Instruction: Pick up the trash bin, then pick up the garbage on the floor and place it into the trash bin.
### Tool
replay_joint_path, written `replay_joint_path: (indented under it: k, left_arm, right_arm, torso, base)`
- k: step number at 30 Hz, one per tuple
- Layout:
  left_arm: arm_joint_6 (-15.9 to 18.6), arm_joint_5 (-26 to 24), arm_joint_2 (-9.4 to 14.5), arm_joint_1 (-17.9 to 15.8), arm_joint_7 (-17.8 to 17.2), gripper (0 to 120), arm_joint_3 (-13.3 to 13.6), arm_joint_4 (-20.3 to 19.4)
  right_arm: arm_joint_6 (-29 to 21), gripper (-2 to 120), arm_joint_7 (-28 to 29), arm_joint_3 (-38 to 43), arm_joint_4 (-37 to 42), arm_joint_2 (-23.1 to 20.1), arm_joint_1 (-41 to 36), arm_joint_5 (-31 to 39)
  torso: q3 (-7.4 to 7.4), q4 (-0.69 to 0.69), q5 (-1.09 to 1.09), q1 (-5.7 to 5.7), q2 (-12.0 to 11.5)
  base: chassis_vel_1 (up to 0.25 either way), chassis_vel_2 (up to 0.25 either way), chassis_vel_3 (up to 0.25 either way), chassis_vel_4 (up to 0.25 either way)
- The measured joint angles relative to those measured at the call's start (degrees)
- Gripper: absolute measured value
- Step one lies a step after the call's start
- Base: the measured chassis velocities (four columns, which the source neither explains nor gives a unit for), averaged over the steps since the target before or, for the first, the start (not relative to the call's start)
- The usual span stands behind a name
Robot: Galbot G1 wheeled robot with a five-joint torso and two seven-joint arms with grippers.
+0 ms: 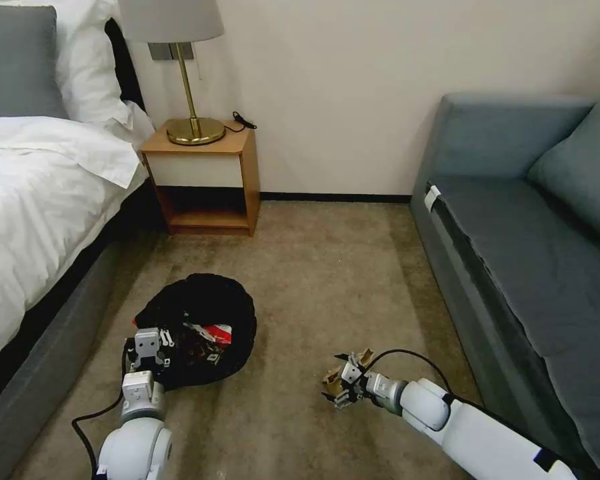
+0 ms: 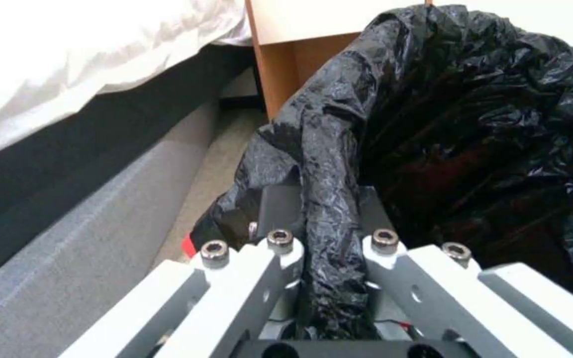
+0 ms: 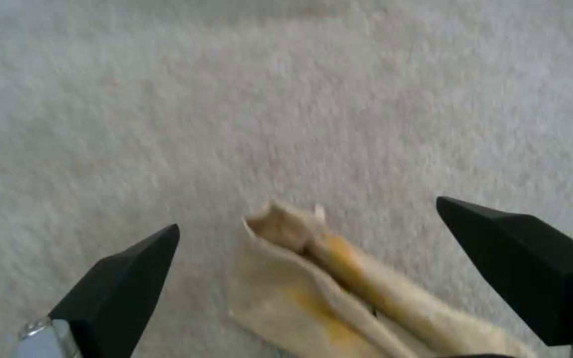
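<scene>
The trash bin [image 1: 200, 313] is held up off the carpet near the bed, its crinkly black bag [image 2: 472, 124] covering it. My left gripper [image 1: 155, 335] is shut on the near rim, with a fold of the bag pinched between its fingers [image 2: 280, 204]. A red-and-white crushed container [image 1: 215, 333] lies inside the bin. To the right, low over the carpet, my right gripper [image 1: 340, 385] is open. A yellow-brown wrapper [image 3: 313, 283] of the garbage lies on the floor between its black fingertips [image 3: 134, 268], touching neither.
A bed [image 1: 40, 187] with white sheets runs along the left. A wooden nightstand [image 1: 203, 180] with a brass lamp [image 1: 193, 127] stands at the wall. A grey sofa [image 1: 527, 253] fills the right. Open carpet [image 1: 327, 267] lies between them.
</scene>
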Motion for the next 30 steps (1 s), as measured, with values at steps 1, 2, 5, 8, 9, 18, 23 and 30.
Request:
replay_joint_path:
  k: [1, 2, 5, 8, 9, 18, 23, 30]
  left_arm:
    - [0.0, 0.0, 0.0, 0.0, 0.0, 3, 0.0, 0.0]
    - [-0.01, 0.02, -0.08, 0.0, 0.0, 3, 0.09, 0.0]
    - [-0.1, 0.35, -0.45, 0.11, 0.0, 3, 0.45, 0.0]
    - [-0.29, 0.62, -0.6, 0.29, 0.04, 3, 0.56, 0.0]
    - [-0.36, 0.71, -0.65, 0.35, 0.05, 3, 0.57, 0.0]
    - [-0.53, 0.82, -0.63, 0.46, 0.09, 3, 0.51, -0.07]
    - [-0.57, 0.82, -0.64, 0.59, 0.11, 3, 0.5, -0.11]
    - [-0.61, 0.82, -0.41, 0.5, 0.15, 3, 0.26, -0.18]
  right_arm:
    - [0.0, 100, 0.0, 0.0, 0.0, 0.0, 0.0, 0.0]
    - [0.46, 100, -0.02, 0.28, -1.69, 0.71, 0.26, -0.55]
    - [1.76, 100, -0.24, 1.58, -7.34, 3.11, 1.27, -2.46]
    - [2.92, 100, -0.32, 2.22, -10.43, 4.44, 1.77, -3.42]
    - [3.38, 99, -0.31, 2.5, -11.57, 4.96, 1.91, -3.63]
    - [5.55, 81, -1.11, 3.74, -15.47, 7.16, 2.07, -5.25]
    - [5.97, 63, -1.56, 3.89, -15.42, 7.14, 1.82, -5.28]
    - [6.5, 35, -1.64, 4.24, -15.43, 7.28, 1.55, -5.39]
  torso:
    - [0.0, 0.0, 0.0, 0.0, 0.0]
    - [0.0, 0.0, 0.01, 0.0, 0.0]
    - [0.01, 0.0, -0.01, 0.0, 0.0]
    - [0.01, 0.01, 0.0, 0.0, 0.0]
    - [0.01, 0.01, -0.01, 0.0, 0.0]
    - [0.0, 0.0, -0.02, 0.0, 0.0]
    - [0.0, 0.0, -0.02, 0.0, 0.0]
    - [0.0, 0.0, -0.01, 0.0, 0.0]
  base:
    - [0.0, 0.0, 0.0, 0.0]
    - [0.0, 0.0, 0.0, 0.0]
    - [0.0, 0.0, 0.0, 0.0]
    - [0.0, 0.0, 0.0, 0.0]
    - [0.0, 0.0, 0.0, 0.0]
    - [0.0, 0.0, 0.0, 0.0]
    - [0.0, 0.0, 0.0, 0.0]
    - [0.0, 0.0, 0.0, 0.0]
